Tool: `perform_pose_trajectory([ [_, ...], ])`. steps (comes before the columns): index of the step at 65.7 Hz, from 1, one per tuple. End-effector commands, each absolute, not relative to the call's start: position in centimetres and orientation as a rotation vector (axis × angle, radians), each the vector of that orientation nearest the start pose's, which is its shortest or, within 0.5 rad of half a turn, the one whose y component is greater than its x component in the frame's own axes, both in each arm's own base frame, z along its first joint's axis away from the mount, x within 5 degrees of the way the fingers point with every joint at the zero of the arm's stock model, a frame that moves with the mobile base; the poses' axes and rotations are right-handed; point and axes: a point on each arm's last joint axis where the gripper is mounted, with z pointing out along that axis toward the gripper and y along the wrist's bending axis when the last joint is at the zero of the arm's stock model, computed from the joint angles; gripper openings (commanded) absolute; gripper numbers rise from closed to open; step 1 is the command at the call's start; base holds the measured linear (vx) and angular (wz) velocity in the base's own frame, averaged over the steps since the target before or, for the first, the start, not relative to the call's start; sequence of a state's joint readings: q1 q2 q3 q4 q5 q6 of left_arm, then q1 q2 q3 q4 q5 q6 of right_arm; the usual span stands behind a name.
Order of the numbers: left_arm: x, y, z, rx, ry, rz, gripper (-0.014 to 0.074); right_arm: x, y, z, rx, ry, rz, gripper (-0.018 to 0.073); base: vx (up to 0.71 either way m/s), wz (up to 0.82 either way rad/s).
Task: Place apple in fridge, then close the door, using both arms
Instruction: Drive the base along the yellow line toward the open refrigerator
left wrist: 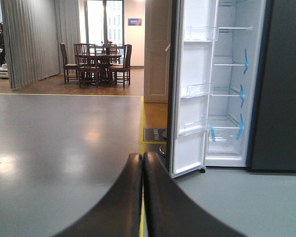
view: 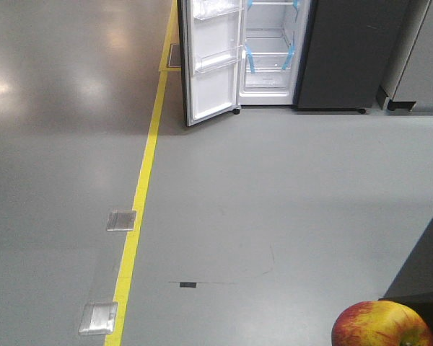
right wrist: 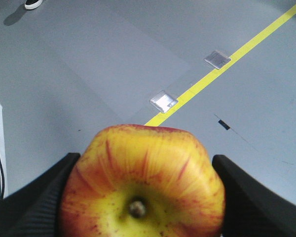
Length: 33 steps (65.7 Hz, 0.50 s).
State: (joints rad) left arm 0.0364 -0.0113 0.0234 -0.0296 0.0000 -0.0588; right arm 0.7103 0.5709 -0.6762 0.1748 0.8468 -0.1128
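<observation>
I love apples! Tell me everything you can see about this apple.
The apple is red streaked over yellow, yellowest around its short brown stem, which faces the wrist camera. Its skin looks smooth. It hangs above the grey floor, pinched on both sides by the right gripper's black ribbed fingers.

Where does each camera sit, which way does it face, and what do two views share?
Exterior front: high on the robot, angled down toward the open fridge; only part of the right gripper visible, with the apple bottom right.
Left wrist: behind the shut left gripper, level toward the door.
Right wrist: behind the right gripper clamping the apple, facing down at the yellow line.
Shared: front and right wrist show apple and line.
</observation>
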Motion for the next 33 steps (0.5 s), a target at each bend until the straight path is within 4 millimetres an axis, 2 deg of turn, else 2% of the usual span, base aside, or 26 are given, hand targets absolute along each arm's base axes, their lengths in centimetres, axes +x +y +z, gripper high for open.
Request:
perform_pose_trajectory([
  [1,5.58,0.20,20.33,-0.096,1.433,-0.054,-0.0006,6.86,7.45,33.61,-0.815,2.018,0.561,0.0186,0.27,0.04],
  [33,5.58,0.20,20.33,-0.096,1.433,-0.054,-0.0006,6.86,7.45,33.61,-0.815,2.018,0.561,0.0186,0.27,0.01],
])
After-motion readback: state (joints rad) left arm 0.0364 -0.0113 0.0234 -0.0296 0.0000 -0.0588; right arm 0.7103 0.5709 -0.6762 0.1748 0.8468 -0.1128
